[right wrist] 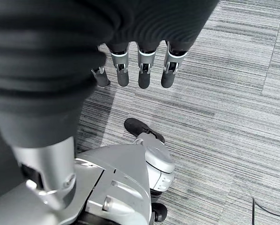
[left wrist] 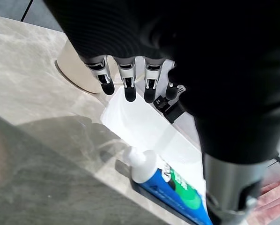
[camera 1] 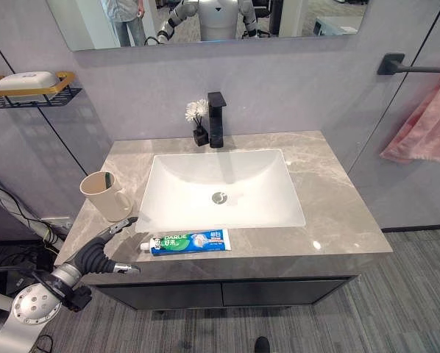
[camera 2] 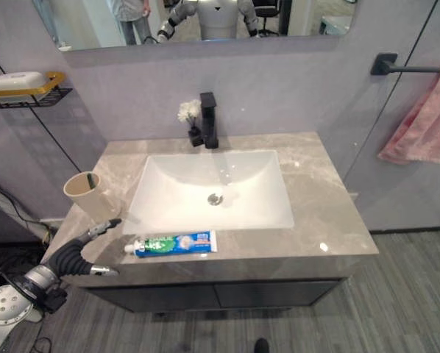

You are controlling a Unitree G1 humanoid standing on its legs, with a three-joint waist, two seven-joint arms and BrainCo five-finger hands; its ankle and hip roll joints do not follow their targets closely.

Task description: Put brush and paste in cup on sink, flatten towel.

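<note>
A blue and white toothpaste tube (camera 1: 190, 241) lies on the grey marble counter (camera 1: 330, 191) in front of the basin, its white cap pointing left. A beige cup (camera 1: 106, 195) stands upright at the counter's left side, and a thin dark stick shows inside its rim (camera 2: 91, 180). My left hand (camera 1: 95, 257) hovers at the counter's front left corner, open, fingers (left wrist: 128, 82) straight, a little short of the tube's cap (left wrist: 142, 164). A pink towel (camera 1: 426, 121) hangs bunched on a black wall bar (camera 1: 419, 68) at the right. My right hand (right wrist: 140, 70) hangs open above the floor.
The white basin (camera 1: 220, 187) fills the counter's middle, with a black faucet (camera 1: 216, 118) and a small flower vase (camera 1: 199, 121) behind it. A wall shelf with a soap dish (camera 1: 29, 84) sits to the left. A mirror above reflects a person.
</note>
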